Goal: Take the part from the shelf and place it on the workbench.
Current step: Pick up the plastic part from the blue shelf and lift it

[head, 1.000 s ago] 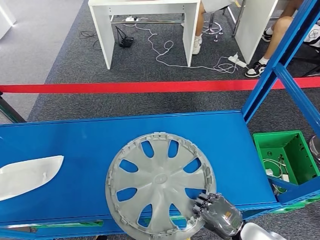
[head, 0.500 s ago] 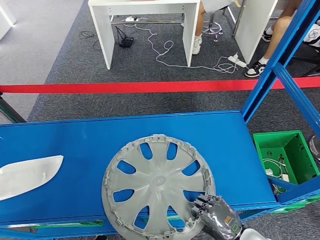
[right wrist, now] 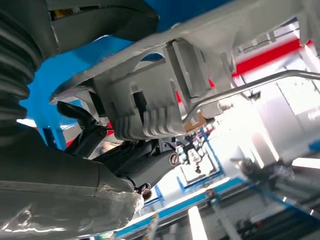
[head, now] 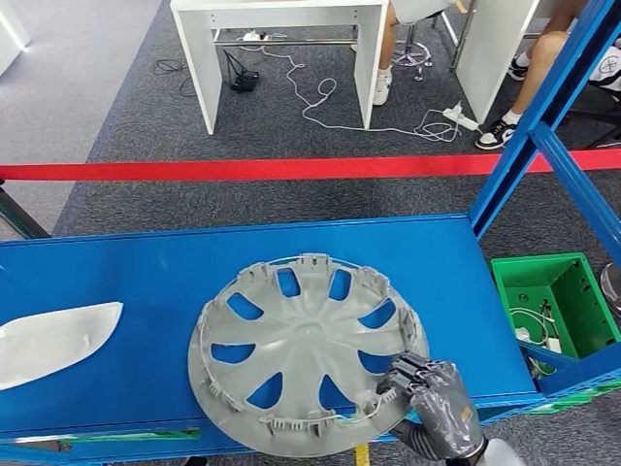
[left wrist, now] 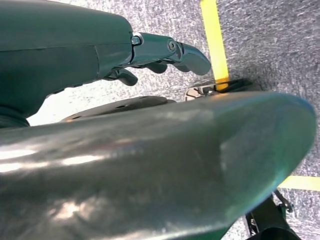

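A grey wheel cover with curved spokes lies on the blue shelf, its near edge lifted and sticking out past the shelf's front. My right hand grips its rim at the near right. The right wrist view looks at the rim's underside with its clips and wire ring, my dark fingers curled beneath it. My left hand hangs over grey carpet with its fingers apart and nothing in them.
A white flat part lies on the shelf's left end. A blue upright rises at the right, with a green bin below it. Red tape, white tables and seated people's legs lie beyond the shelf.
My right hand has lifted the wheel cover by its near edge, so it now tilts and still overhangs the shelf's front. The white part has not moved.
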